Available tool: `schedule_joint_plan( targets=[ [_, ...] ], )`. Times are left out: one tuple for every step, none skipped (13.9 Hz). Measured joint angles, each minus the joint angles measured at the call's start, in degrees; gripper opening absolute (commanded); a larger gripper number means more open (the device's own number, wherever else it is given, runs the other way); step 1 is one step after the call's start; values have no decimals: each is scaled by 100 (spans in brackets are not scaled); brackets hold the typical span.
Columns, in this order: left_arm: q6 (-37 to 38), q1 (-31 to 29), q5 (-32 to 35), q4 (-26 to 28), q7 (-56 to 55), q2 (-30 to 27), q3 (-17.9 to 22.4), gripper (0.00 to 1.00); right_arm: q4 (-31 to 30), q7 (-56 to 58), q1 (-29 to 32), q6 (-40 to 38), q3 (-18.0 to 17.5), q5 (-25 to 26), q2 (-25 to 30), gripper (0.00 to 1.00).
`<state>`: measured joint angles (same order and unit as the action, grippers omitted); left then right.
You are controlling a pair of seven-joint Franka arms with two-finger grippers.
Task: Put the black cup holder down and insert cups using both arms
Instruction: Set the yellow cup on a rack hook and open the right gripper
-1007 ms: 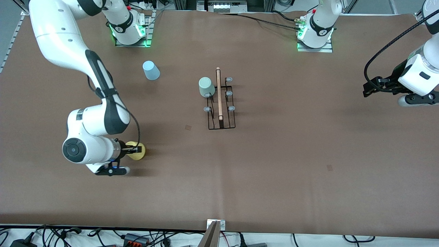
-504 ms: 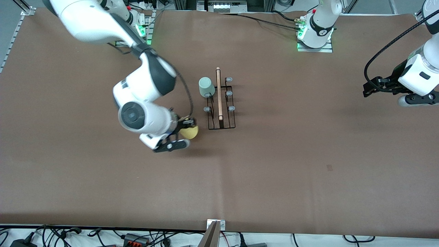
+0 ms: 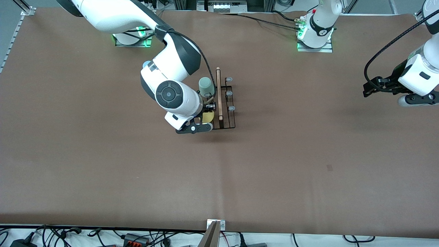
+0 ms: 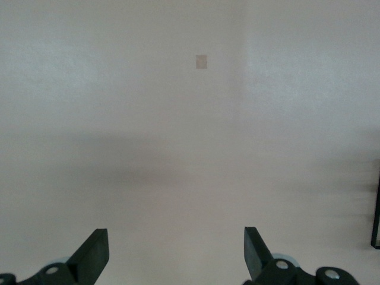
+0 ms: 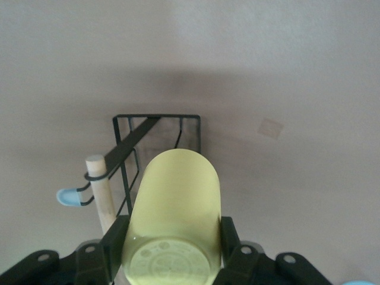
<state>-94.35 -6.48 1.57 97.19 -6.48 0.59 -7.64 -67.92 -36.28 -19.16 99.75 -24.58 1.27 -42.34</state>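
The black cup holder (image 3: pixel 226 127) stands mid-table, its wooden rod handle (image 3: pixel 218 92) on top. A pale green cup (image 3: pixel 206 86) sits upside down on a peg at the end farther from the front camera. My right gripper (image 3: pixel 207 115) is shut on the yellow cup (image 3: pixel 208 118) and holds it over the holder's nearer end, on the side toward the right arm. In the right wrist view the yellow cup (image 5: pixel 175 202) sits between the fingers, above the wire frame (image 5: pixel 157 119). Only a sliver of the light blue cup (image 3: pixel 146 63) shows past the right arm. My left gripper (image 3: pixel 370 87) waits open and empty.
Several free pegs with grey-blue caps (image 3: pixel 231 108) stand on the holder's side toward the left arm. A small square mark (image 3: pixel 329 167) lies on the brown table cover. A metal bracket (image 3: pixel 216 224) and cables sit along the table's edge nearest the front camera.
My right arm has lifted the yellow cup from the table at the right arm's end and carried it to the holder's nearer end. The left arm has not moved.
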Motion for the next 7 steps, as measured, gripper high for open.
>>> schedule_joint_plan(
  targets=[
    [0,0,0,0,0,0,0,100,0,-65,-14,-65,0,0,0,24],
    [0,0,0,0,0,0,0,100,0,-129,-40,-90,0,0,0,24],
    [0,0,-2,0,0,0,0,100,3,-169,-63,-107,-1,0,2,24],
    [0,0,-6,0,0,0,0,100,16,-186,-74,-143,-2,0,11,24],
    [0,-1,-8,0,0,0,0,100,38,-191,-73,-176,-2,-1,26,24],
    [0,-1,-9,0,0,0,0,100,60,-208,-73,-194,-2,-2,58,24],
    [0,-1,-9,0,0,0,0,100,61,-258,-76,-212,-3,-3,103,24]
  ],
)
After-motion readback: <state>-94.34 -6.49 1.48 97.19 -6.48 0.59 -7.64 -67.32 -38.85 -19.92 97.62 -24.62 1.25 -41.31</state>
